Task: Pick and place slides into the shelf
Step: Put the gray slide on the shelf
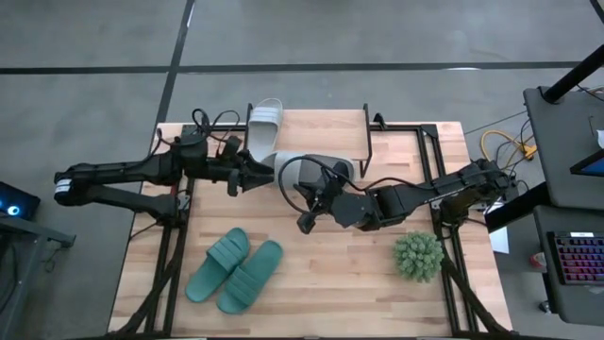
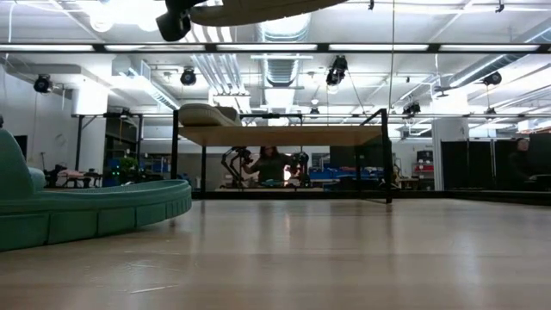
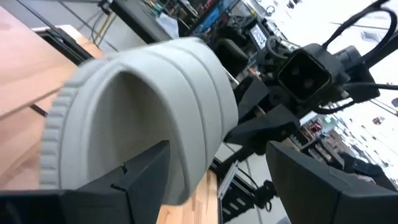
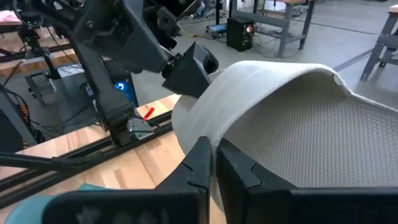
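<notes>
Grey floor (image 1: 85, 38), exposed ceiling ducts (image 2: 284, 30), black desk (image 1: 566, 142)

A pale grey-white foam slide (image 1: 304, 171) with a wide ribbed strap is held up over the table's centre; in the right wrist view its footbed (image 4: 311, 134) shows a fine dotted texture, and in the left wrist view its sole edge (image 3: 53, 134) is finely ridged. A second pale grey-white foam slide (image 1: 264, 125) lies toward eleven o'clock. Two teal green foam slides (image 1: 234, 269) with ribbed straps lie toward seven o'clock. The small rack's rectangular top (image 1: 330, 132) is light wood on thin black legs, at twelve o'clock. A spiky green plant ball (image 1: 418, 256) sits toward four o'clock. The tabletop (image 1: 330, 283) is pale striped wood. Both arms are dark.
</notes>
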### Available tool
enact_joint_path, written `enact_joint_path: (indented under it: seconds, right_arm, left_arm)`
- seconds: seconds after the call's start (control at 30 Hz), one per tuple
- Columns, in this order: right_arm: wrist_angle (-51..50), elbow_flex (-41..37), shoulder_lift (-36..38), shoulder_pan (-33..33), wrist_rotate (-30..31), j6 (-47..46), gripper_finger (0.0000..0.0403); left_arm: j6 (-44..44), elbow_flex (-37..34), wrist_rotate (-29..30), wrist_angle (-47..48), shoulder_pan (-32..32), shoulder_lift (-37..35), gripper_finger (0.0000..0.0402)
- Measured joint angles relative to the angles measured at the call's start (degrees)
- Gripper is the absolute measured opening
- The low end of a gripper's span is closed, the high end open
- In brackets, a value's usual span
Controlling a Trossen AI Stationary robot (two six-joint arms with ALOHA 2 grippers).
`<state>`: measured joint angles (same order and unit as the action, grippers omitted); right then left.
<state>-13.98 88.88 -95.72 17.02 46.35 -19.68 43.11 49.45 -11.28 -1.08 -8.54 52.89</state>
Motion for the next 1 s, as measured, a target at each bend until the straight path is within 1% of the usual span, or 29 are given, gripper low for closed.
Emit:
enact_joint_path:
  seconds: [0.1, 0.2, 0.57, 0.7, 0.83, 1.0]
  right_arm:
    - [0.0, 0.0, 0.0, 0.0, -0.5, 0.2, 0.0008]
    - [0.4, 0.0, 0.0, 0.0, -1.7, 0.1, 0.0008]
    - [1.4, 0.0, 0.0, 0.0, -2.8, 0.3, 0.0008]
    - [1.8, 0.0, 0.0, 0.0, -2.9, 0.5, 0.0008]
    - [2.6, -0.1, 0.0, 0.0, -3.1, 0.9, 0.0008]
    - [2.6, -0.1, 0.0, 0.0, -3.3, 0.9, 0.0008]
  left_arm:
    - [-0.4, 0.0, 1.3, -0.1, 0.0, -0.2, 0.0251]
    - [-0.4, 0.0, 1.4, -0.5, 0.0, -0.1, 0.0251]
    - [0.1, 0.1, 1.5, -4.5, 0.0, 2.0, 0.0251]
    - [0.0, 0.4, 1.7, -4.6, 0.0, 2.8, 0.025]
    - [0.1, 0.5, 1.7, -4.7, 0.0, 3.7, 0.0236]
    - [0.1, 0.5, 1.8, -4.7, 0.0, 4.5, 0.0196]
